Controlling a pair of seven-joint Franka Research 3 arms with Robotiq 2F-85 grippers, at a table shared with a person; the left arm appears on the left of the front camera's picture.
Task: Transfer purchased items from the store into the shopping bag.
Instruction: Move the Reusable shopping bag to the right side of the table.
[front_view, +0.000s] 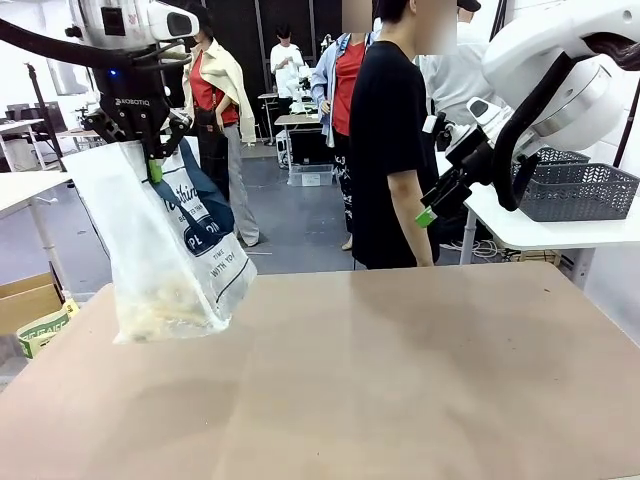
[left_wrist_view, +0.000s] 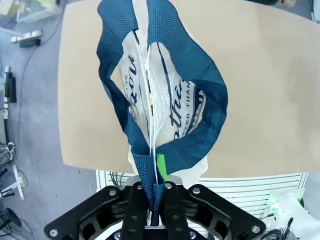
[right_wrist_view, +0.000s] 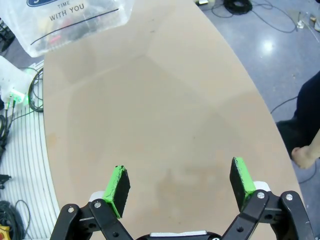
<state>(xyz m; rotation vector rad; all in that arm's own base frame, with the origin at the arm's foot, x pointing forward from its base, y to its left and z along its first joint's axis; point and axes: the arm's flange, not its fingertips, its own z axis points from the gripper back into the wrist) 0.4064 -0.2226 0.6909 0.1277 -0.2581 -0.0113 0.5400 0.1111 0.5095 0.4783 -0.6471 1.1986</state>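
Observation:
The shopping bag (front_view: 170, 250), translucent white plastic with navy lettering, hangs over the table's left part. My left gripper (front_view: 158, 158) is shut on its navy strap handle (left_wrist_view: 152, 175) from above. Yellowish purchased items (front_view: 165, 305) show faintly through the bag's bottom; I cannot tell whether the bag touches the tabletop. In the left wrist view the left gripper (left_wrist_view: 156, 192) pinches the strap, and the bag's mouth (left_wrist_view: 160, 100) gapes a little below it. My right gripper (front_view: 430, 208) hangs open in the air at the right. In its own view the right gripper (right_wrist_view: 180, 182) holds nothing, and the bag (right_wrist_view: 75, 20) lies far off.
A person in a black shirt (front_view: 390, 140) stands at the table's far side, with a hand (right_wrist_view: 305, 155) past the table edge. A dark grey lattice basket (front_view: 575, 185) sits on a white side table at the right. The brown tabletop (front_view: 400, 380) is bare in the middle and right.

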